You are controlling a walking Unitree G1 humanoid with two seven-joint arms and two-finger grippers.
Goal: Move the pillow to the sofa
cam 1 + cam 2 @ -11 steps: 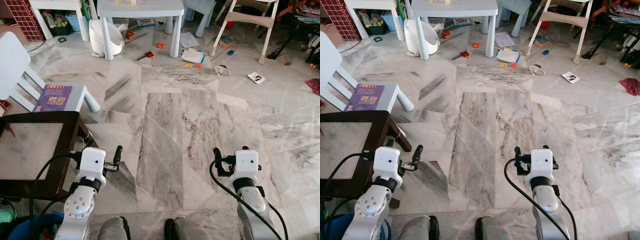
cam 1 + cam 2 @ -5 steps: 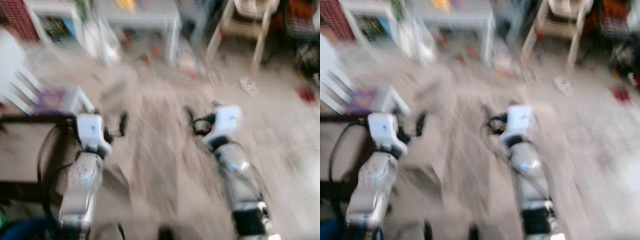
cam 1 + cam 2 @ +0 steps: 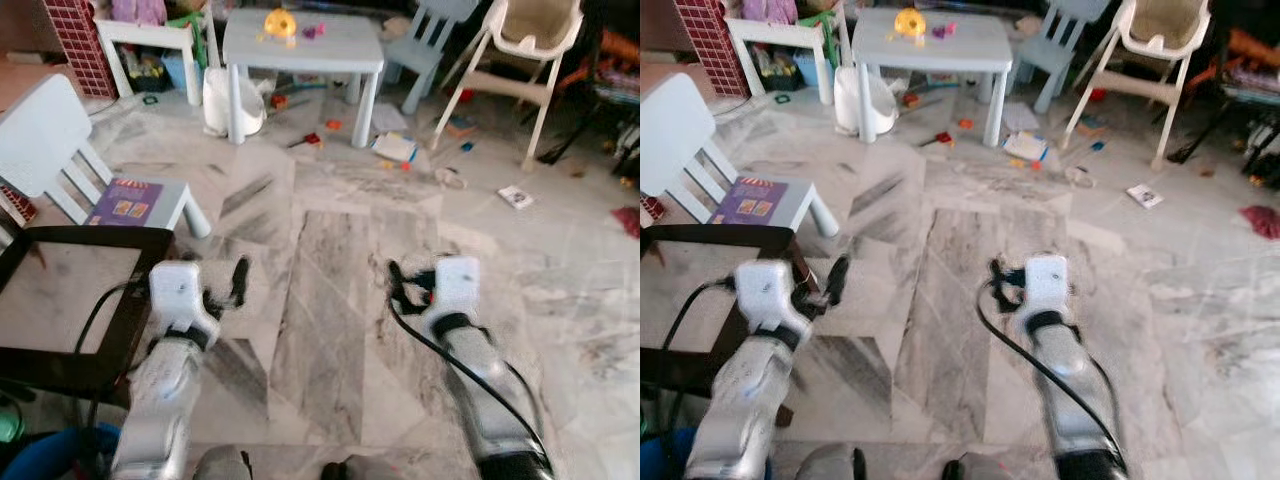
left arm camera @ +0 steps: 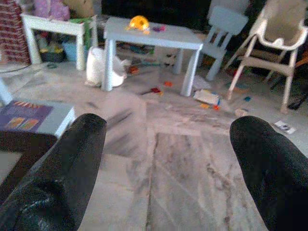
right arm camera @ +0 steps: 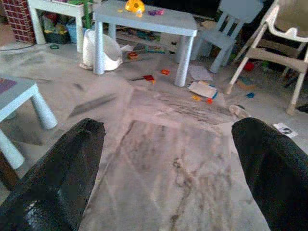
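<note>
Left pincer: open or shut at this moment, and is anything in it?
Open and empty. In the left wrist view the left pincer has its two black fingers spread wide apart, with only bare marble floor showing between them.

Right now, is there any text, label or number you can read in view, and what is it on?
None can be read.
Purple book on the small white chair: cover print too small and blurred.
Black-and-white card on the floor: markings too small.
Papers by the grey table: blurred.

We saw a glossy veined marble floor (image 3: pixel 340 260), a matt plastic table (image 3: pixel 300 40) and a dark wooden frame (image 3: pixel 60 350).
</note>
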